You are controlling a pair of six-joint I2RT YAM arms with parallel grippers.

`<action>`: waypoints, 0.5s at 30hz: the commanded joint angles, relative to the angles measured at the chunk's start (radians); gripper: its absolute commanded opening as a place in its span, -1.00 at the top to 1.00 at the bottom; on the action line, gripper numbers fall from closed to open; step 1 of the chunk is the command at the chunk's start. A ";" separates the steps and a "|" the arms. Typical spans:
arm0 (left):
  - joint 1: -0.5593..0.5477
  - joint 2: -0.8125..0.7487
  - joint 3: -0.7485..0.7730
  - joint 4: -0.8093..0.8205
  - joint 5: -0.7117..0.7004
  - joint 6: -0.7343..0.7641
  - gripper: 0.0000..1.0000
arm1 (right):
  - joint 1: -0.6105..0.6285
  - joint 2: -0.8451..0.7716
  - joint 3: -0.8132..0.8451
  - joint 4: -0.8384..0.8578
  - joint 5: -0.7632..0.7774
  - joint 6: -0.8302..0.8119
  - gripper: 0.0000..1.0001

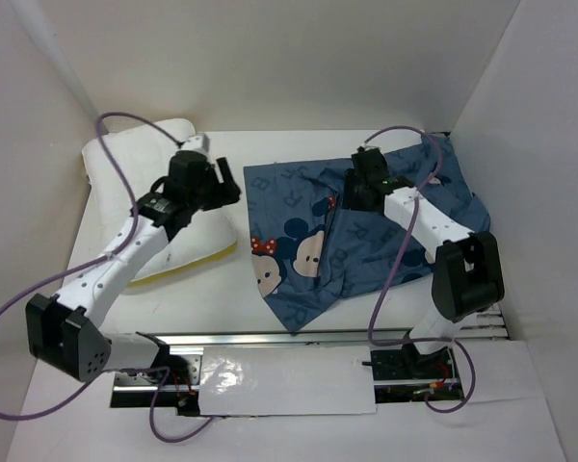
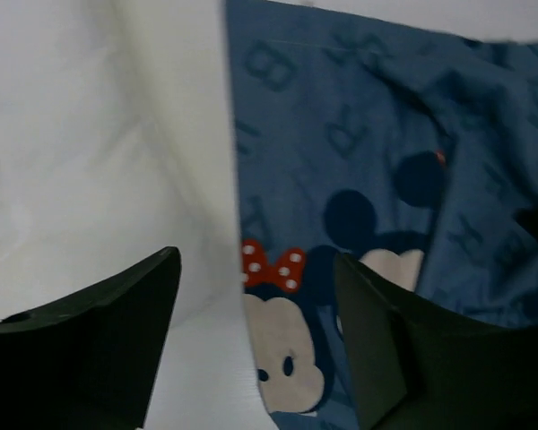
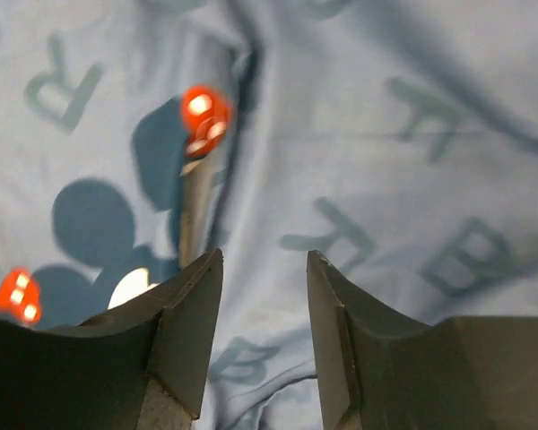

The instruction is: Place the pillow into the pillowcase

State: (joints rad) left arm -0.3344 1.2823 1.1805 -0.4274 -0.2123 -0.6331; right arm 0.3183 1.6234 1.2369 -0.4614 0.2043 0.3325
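The white pillow (image 1: 144,168) lies at the back left, its pale-yellow seam along the near edge; it also fills the left of the left wrist view (image 2: 90,161). The blue pillowcase (image 1: 299,260) with letters and mouse faces lies crumpled in the middle and right, and shows in the left wrist view (image 2: 368,152) and the right wrist view (image 3: 359,134). My left gripper (image 1: 229,189) is open and empty above the pillow's right edge, beside the pillowcase's left edge. My right gripper (image 1: 345,197) is open and empty, low over the pillowcase's folded middle.
White walls enclose the table on the left, back and right. A metal rail (image 1: 289,339) with the arm bases runs along the near edge. Purple cables (image 1: 116,164) loop from both arms.
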 commanded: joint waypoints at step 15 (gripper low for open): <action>-0.183 0.724 0.318 0.206 0.272 0.059 0.10 | 0.093 0.263 0.101 0.053 -0.183 -0.007 0.24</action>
State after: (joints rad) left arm -0.5255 1.9980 1.4673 -0.2649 0.0280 -0.5556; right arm 0.4187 1.8687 1.2846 -0.4217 0.0410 0.3172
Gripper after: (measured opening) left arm 0.451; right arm 0.384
